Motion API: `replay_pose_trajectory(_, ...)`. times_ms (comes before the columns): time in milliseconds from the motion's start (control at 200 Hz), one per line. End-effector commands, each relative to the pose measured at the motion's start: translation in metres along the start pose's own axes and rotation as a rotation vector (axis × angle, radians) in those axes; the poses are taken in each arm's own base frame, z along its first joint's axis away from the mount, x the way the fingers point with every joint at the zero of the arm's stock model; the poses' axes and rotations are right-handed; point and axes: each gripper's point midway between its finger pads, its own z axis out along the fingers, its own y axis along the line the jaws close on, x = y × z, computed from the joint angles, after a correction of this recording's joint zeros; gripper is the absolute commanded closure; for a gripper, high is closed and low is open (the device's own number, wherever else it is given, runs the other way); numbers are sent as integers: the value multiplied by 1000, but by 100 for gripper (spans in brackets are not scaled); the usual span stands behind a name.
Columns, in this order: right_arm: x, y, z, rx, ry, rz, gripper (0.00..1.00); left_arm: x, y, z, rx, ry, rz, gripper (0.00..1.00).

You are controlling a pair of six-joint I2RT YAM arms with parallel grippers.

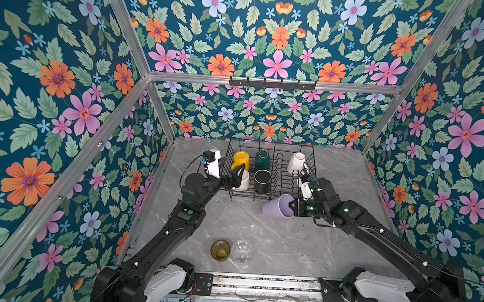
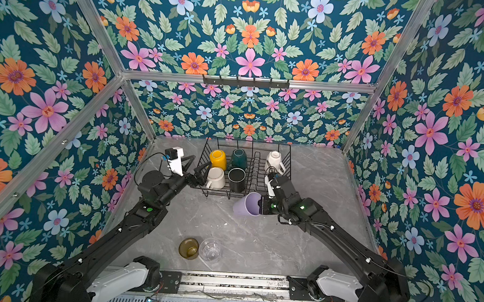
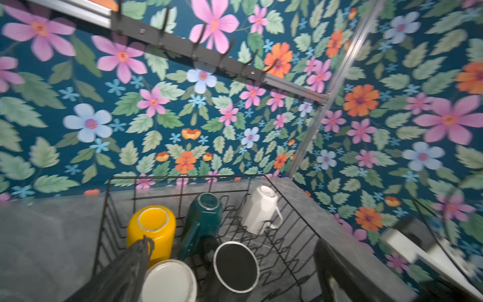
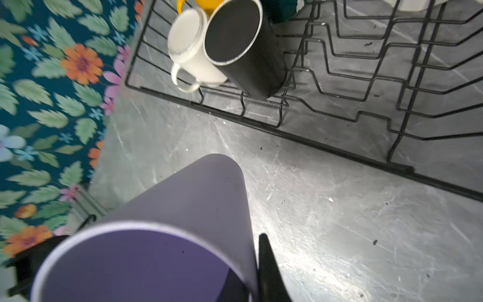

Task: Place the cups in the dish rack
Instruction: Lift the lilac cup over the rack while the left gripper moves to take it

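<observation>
I think the step now is loading the tumbler [image 1: 277, 210]. The right end effector [image 1: 292, 206] is clamped on its rim, with one finger inside and one outside. The tumbler is tipped on its side with its mouth toward the arm. It is just in front of the rack [image 1: 281, 171] and not in it yet. I cannot tell if its bottom touches the table [image 1: 301, 247].

The left end effector [image 1: 233, 178] is at the left side of the rack, by the cream mug [image 1: 243, 180]. Its fingers are wide apart and hold nothing.

Next, I think the right arm has to lift the tumbler over the rack's front wall. Then it can set it down in a free spot. The right part of the rack, in front of the white mug [image 1: 296, 162], looks free. The hold is only on the thin rim, so the tumbler could slip or swing.

Now the count. There is one rack and there are eight cups.
- Five mugs are in the rack: the yellow mug [image 1: 241, 158], teal mug [image 1: 262, 160], white mug, cream mug and black mug [image 1: 262, 180].
- One tumbler is in the grip.
- Two glasses stand side by side on the table near the front: the amber glass [image 1: 220, 250] and the clear glass [image 1: 241, 251].

So three cups are not loaded yet.
</observation>
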Motion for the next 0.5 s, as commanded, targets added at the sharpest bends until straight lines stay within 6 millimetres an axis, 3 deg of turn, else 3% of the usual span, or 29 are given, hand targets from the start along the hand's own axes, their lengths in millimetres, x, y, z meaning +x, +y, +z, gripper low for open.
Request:
replay_pose_trajectory(0, -29, 27, -19, -260, -91, 107, 100, -18, -58, -10, 325, -66, 40, 0)
replay_pose_trajectory(130, -57, 19, -40, -412, -189, 228, 100, -13, -94, -21, 562, -28, 40, 0)
replay_pose_trajectory(230, -71, 21, -48, -499, -219, 273, 100, -8, -109, -26, 692, 8, 24, 0)
replay_pose_trajectory(495, -91, 58, -59, -702, -193, 210, 100, -1, -119, -25, 812, 60, -38, 2)
